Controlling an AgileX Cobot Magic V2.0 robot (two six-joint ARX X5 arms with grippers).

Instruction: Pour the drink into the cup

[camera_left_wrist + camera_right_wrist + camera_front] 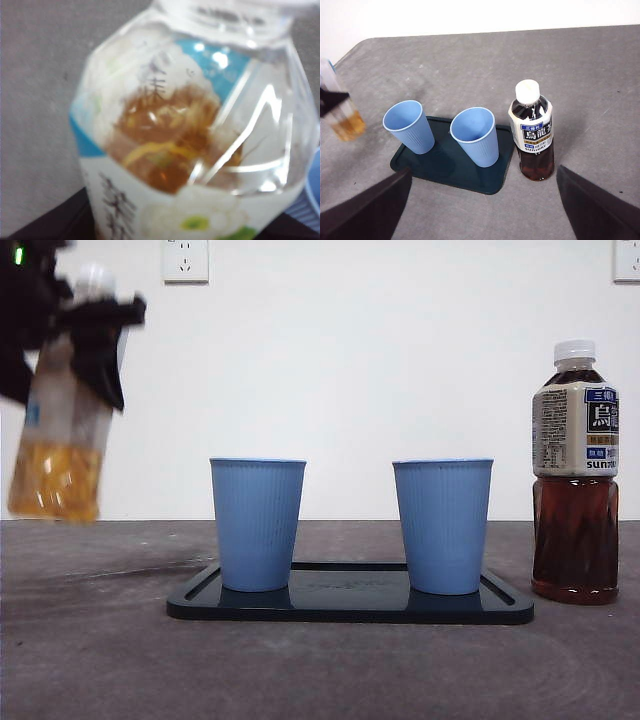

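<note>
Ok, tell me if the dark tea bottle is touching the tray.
Apart. In the right wrist view a strip of grey table shows between the dark tea bottle and the tray edge; the front view shows the same gap.

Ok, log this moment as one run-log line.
left gripper: holds clear bottle aloft, beside tray | right gripper: open, waiting | cups: on tray, empty | dark bottle: capped
</note>
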